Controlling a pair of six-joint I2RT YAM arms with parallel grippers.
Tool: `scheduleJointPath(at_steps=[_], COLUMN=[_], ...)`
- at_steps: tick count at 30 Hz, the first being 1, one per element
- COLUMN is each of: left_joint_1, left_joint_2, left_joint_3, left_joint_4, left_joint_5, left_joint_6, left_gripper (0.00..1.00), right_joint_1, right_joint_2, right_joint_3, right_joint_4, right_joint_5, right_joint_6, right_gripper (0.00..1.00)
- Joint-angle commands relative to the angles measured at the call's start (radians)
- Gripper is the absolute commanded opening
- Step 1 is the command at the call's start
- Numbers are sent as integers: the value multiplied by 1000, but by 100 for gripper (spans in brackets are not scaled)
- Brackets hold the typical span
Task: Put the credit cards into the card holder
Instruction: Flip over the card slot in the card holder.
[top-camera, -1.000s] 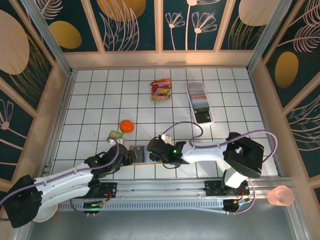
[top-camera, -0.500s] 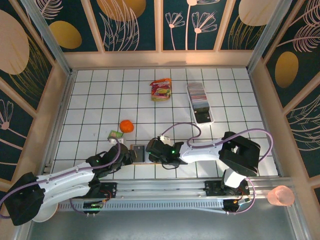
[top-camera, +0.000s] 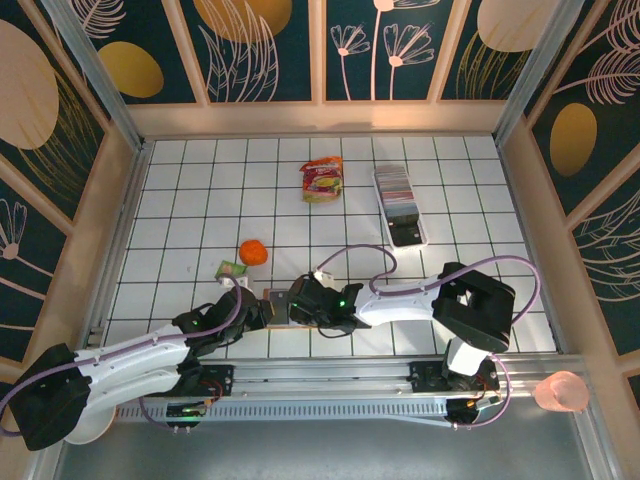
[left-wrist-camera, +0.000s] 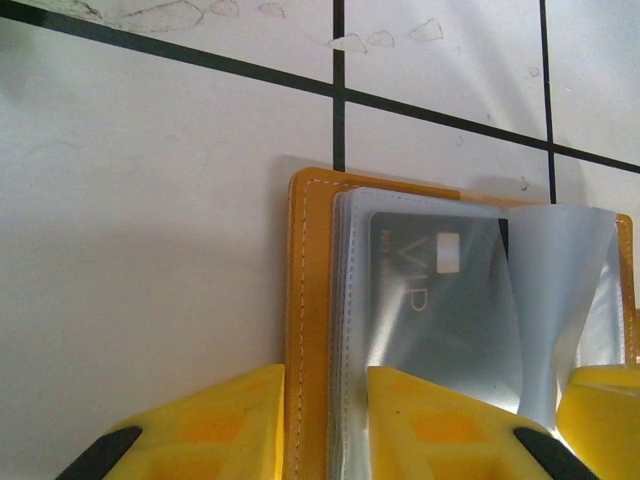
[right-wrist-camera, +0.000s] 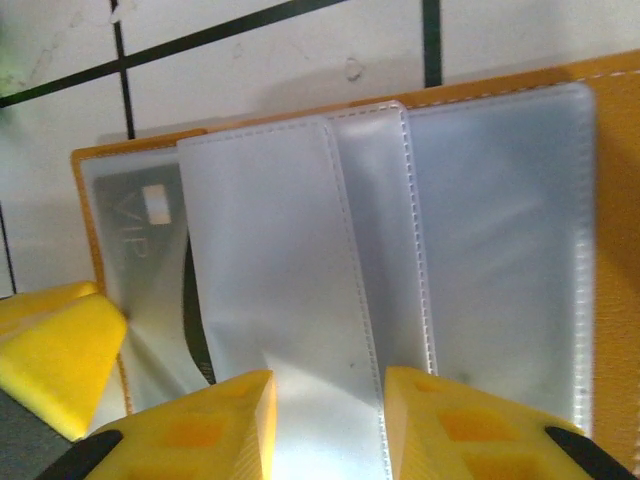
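Note:
The orange card holder (top-camera: 277, 305) lies open on the near tiles between both grippers. Its clear sleeves (right-wrist-camera: 500, 230) are fanned out, and a grey VIP card (left-wrist-camera: 430, 300) sits in the leftmost one. My left gripper (left-wrist-camera: 327, 425) is shut on the card holder's left edge (left-wrist-camera: 305, 300), with cover and sleeve stack between its fingers. My right gripper (right-wrist-camera: 325, 430) is part open over one clear sleeve leaf (right-wrist-camera: 270, 280), which stands lifted and twisted. More credit cards (top-camera: 395, 185) lie stacked in the long clear tray (top-camera: 420, 236) at the back right.
A red-and-yellow snack packet (top-camera: 322, 180) lies at the back centre. An orange ball (top-camera: 253, 252) and a small green packet (top-camera: 232, 269) sit just behind the left gripper. A pink cup (top-camera: 562, 392) stands outside the near right corner.
My left jaws have closed onto the card holder's edge. The right gripper has shifted a little left over the holder, and the sleeve leaf is now raised.

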Motion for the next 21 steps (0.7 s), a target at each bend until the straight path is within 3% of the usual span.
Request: scheduleJointPath(at_steps=[1, 12, 21], left_joint_1=[-3, -2, -3], left_joint_2=[14, 9, -30], left_joint_3=[-36, -36, -30], left_joint_4=[-49, -56, -80], left_joint_5=[41, 38, -3], left_joint_6=[4, -2, -17], left_gripper=[25, 23, 29], right_joint_1=[-3, -3, -1], right_joint_2=[-4, -13, -31], right_joint_3=[-17, -30, -51], right_joint_4=[67, 151, 233], right_joint_5=[-2, -9, -16], right_joint_6=[16, 20, 23], right_gripper=[35, 35, 35])
